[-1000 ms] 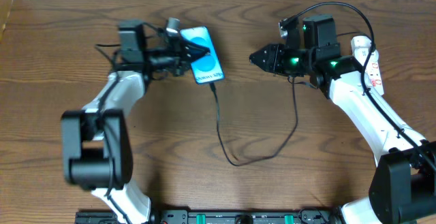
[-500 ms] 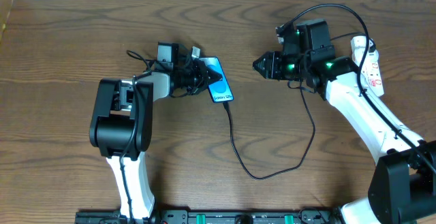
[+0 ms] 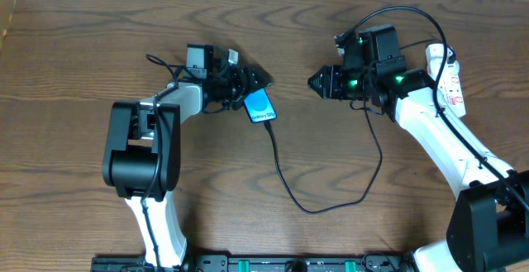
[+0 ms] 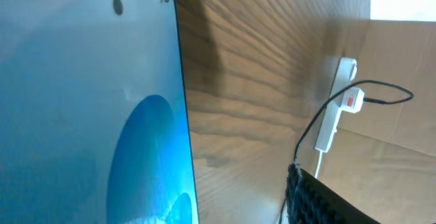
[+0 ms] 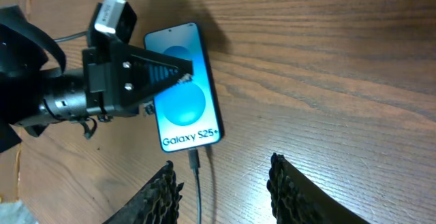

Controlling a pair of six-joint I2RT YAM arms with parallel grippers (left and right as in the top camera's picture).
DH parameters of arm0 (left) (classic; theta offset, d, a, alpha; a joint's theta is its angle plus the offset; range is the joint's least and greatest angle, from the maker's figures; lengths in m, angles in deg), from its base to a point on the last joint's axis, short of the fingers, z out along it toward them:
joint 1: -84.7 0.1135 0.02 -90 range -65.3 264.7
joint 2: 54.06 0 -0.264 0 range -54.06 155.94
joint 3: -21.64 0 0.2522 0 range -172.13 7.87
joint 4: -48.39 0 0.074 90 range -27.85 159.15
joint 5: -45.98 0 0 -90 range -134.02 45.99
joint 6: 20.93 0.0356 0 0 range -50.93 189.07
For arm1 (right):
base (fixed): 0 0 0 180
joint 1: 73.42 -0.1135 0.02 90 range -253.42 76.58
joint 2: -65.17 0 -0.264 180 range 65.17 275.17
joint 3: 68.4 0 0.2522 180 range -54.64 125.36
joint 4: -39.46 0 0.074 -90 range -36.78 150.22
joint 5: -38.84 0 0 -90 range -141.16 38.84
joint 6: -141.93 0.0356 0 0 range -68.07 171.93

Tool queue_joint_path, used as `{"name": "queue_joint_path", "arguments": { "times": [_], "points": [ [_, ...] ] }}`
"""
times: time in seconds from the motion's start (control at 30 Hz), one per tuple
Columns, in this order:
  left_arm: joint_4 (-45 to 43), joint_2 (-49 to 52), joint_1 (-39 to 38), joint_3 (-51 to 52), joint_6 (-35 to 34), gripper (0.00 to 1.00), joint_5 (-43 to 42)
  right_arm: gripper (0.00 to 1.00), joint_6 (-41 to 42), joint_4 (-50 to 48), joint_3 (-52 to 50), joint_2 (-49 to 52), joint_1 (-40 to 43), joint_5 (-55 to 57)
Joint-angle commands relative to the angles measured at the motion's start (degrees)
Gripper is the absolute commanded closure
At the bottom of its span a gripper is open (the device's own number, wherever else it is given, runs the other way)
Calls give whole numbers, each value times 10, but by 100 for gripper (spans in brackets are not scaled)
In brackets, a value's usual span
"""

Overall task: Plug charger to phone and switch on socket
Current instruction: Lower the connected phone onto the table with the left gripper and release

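Overhead: the phone lies at 5 o'clock of the left gripper. The charger trails from the phone's lower end, and the socket lies at the table's 3 o'clock edge. Left wrist: blue screen fills the left half; I cannot tell whether the pincer is clenched. Right wrist: the right gripper is spread and empty, with the phone at 11 o'clock.

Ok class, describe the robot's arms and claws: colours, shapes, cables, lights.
The left arm and right arm have white links and boxy black joints. Green lights glow on the right wrist; black wires loop at the left. The left claw and right claw are black wedges; the right's fingers are ribbed.
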Motion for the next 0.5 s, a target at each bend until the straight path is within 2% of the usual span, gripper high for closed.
{"name": "queue_joint_path", "arguments": {
  "times": [0.0, 0.1, 0.13, 0.2, 0.47],
  "points": [
    [79, 38, 44, 25, 41, 27, 158, 56, -10, 7, 4, -6, -1, 10],
    [122, 30, 68, 25, 49, 25, 178, 55, -10, 22, 4, -6, 2, 31],
    [136, 25, 72, 25, 49, 19, 192, 55, -10, 26, 4, -6, 3, 36],
    [175, 10, 75, 25, 60, 18, 238, 55, -10, 28, 4, -6, 7, 45],
    [265, -2, 75, 23, 111, 18, 329, 53, -26, 52, 4, -6, 12, 57]
  ]
}}
